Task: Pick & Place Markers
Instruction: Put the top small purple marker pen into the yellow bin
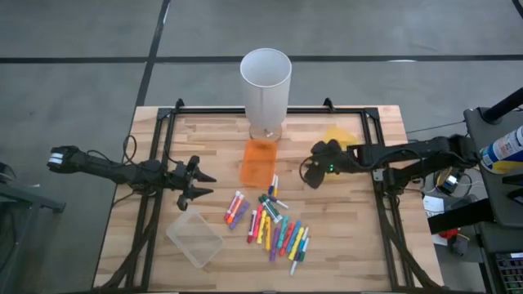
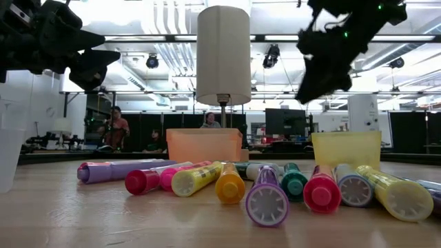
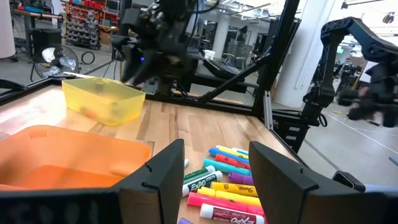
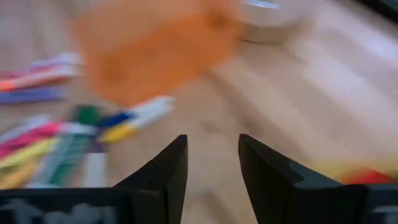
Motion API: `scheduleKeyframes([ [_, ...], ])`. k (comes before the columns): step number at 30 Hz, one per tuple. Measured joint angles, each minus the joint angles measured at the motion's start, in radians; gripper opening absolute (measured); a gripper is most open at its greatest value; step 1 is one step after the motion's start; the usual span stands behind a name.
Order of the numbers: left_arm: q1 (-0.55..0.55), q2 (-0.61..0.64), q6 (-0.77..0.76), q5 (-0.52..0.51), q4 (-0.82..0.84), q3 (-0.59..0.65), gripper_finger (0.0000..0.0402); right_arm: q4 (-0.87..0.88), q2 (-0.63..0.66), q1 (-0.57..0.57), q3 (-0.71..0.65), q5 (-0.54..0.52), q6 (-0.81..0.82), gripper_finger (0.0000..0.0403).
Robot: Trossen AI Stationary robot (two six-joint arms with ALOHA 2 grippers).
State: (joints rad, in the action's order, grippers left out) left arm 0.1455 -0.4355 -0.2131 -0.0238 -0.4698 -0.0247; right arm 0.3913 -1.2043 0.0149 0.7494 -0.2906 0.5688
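Observation:
Several capped markers (image 1: 274,227) in many colours lie scattered on the wooden table, also in a row in the low view (image 2: 275,187). My left gripper (image 1: 204,186) hovers open, left of the pile, holding nothing. My right gripper (image 1: 312,174) hangs open above the table, right of the orange bin (image 1: 259,162), with nothing between its fingers (image 4: 211,165). The left wrist view shows markers (image 3: 227,186) beyond my open fingers.
A tall white cylinder (image 1: 265,82) stands at the far middle. A yellow bin (image 1: 339,137) sits at the far right, and a clear bin (image 1: 194,238) lies near the left front. Black frame rails (image 1: 155,188) border the table. People show in the room behind (image 2: 117,127).

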Motion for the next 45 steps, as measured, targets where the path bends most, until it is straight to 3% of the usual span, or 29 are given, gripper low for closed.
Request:
scheduleKeyframes([
  [9, 0.000, 0.000, 0.000, 0.000, 0.000, 0.000, 0.0174, -0.193, -0.076, -0.087, -0.001, 0.107, 0.015, 0.0125],
  [16, 0.000, 0.000, 0.000, 0.000, 0.000, 0.000, 0.0174, -0.263, -0.234, -0.150, 0.045, 0.167, 0.076, 0.0126],
  [32, 0.000, 0.000, 0.000, 0.002, 0.000, 0.000, 0.0174, 0.076, -0.596, -0.214, 0.405, 0.160, 0.020, 0.0122],
  [45, 0.000, 0.000, 0.000, -0.001, 0.000, 0.000, 0.0174, 0.097, -0.663, -0.214, 0.418, 0.171, 0.033, 0.0118],
])
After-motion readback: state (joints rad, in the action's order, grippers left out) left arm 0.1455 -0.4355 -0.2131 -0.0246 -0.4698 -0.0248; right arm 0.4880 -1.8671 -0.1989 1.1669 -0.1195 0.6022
